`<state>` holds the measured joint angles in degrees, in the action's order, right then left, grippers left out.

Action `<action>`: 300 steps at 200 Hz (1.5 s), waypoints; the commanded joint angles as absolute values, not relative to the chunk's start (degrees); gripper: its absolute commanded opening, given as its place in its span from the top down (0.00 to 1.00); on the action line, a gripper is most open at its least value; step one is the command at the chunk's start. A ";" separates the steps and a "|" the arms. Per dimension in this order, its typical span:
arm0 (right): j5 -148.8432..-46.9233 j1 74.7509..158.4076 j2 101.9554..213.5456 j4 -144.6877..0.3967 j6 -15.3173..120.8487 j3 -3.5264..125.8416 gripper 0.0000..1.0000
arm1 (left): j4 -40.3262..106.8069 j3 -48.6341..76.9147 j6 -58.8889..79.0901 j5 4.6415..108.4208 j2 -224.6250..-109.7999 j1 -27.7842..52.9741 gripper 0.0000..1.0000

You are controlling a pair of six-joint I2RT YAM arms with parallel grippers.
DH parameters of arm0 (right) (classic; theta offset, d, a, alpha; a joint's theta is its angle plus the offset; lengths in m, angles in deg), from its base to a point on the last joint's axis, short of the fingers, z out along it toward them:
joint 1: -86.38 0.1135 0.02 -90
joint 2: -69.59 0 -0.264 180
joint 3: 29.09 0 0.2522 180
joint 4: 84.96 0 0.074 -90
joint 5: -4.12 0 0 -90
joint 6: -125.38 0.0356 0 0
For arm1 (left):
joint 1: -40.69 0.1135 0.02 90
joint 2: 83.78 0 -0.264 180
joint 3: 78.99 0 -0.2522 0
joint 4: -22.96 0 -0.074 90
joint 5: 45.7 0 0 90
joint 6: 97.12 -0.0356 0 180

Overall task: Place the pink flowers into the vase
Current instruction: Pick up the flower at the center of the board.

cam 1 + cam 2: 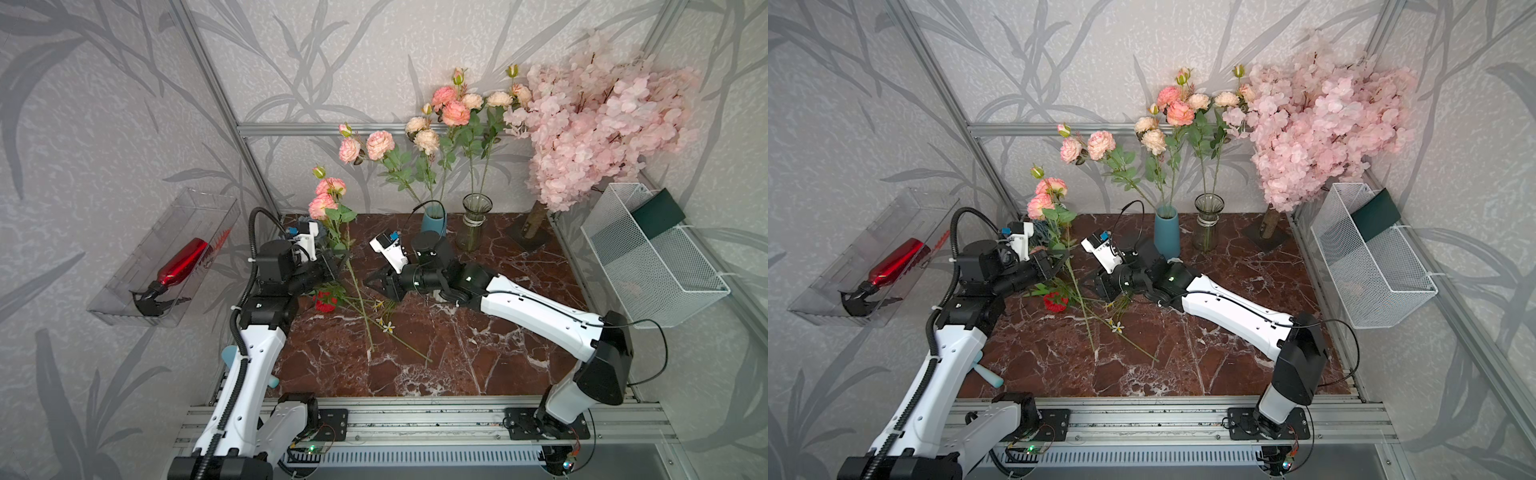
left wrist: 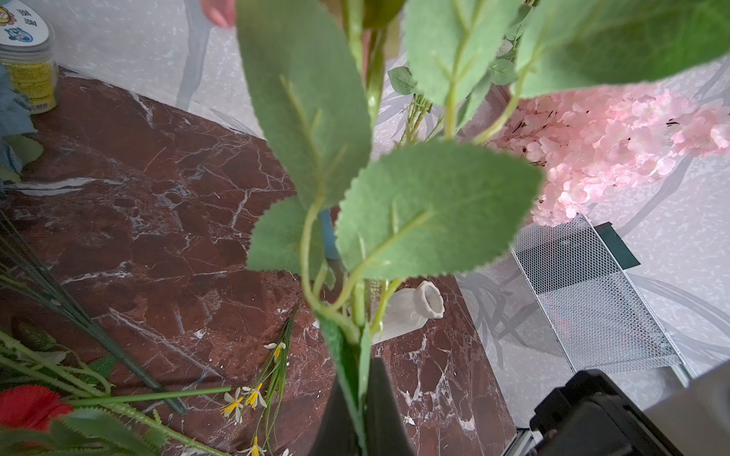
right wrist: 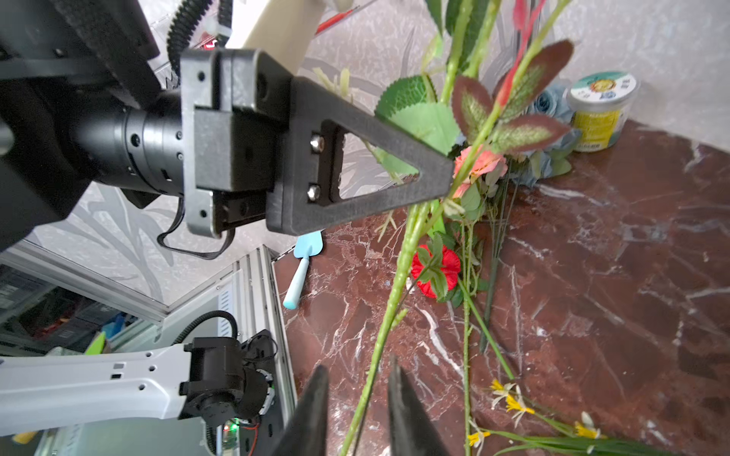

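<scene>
Pink flowers' stem [image 3: 378, 347] between right fingers [image 3: 313, 418]

Three vases [image 1: 431, 223] [image 1: 476, 218] [image 2: 409, 312], one blossom tree [image 1: 602, 116]

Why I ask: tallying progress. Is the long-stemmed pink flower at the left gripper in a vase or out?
Out. The left gripper is shut on the pink flower, its stem slanting over the marble tabletop, in no vase.

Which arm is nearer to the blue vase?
Right. The wrist of the right arm sits just in front of the blue vase; the left arm is farther off, to the vase's left.
</scene>
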<state>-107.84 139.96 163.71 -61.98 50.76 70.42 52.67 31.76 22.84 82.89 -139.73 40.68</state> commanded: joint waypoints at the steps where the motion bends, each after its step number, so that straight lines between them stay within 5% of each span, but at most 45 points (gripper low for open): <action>1: -106.60 140.16 162.31 -64.56 51.41 69.68 0.87 | 52.48 30.12 21.51 82.70 -138.46 40.36 1.00; 33: -103.63 140.00 161.96 -65.68 50.98 68.65 1.00 | 52.84 30.00 21.69 83.61 -138.41 40.20 1.00; 143: -86.24 139.02 163.19 -78.42 53.90 62.11 1.00 | 59.31 29.69 18.95 82.81 -135.43 38.45 1.00; 212: -107.36 130.62 169.50 -120.93 88.58 43.07 1.00 | 59.00 28.58 19.16 80.89 -136.17 38.49 1.00; 267: -106.21 132.98 170.17 -99.73 77.14 49.25 1.00 | 58.54 27.95 18.97 79.55 -136.48 38.49 1.00; 300: -98.59 135.18 167.72 -85.71 67.31 52.31 0.62 | 57.82 27.05 18.74 78.87 -137.56 38.49 1.00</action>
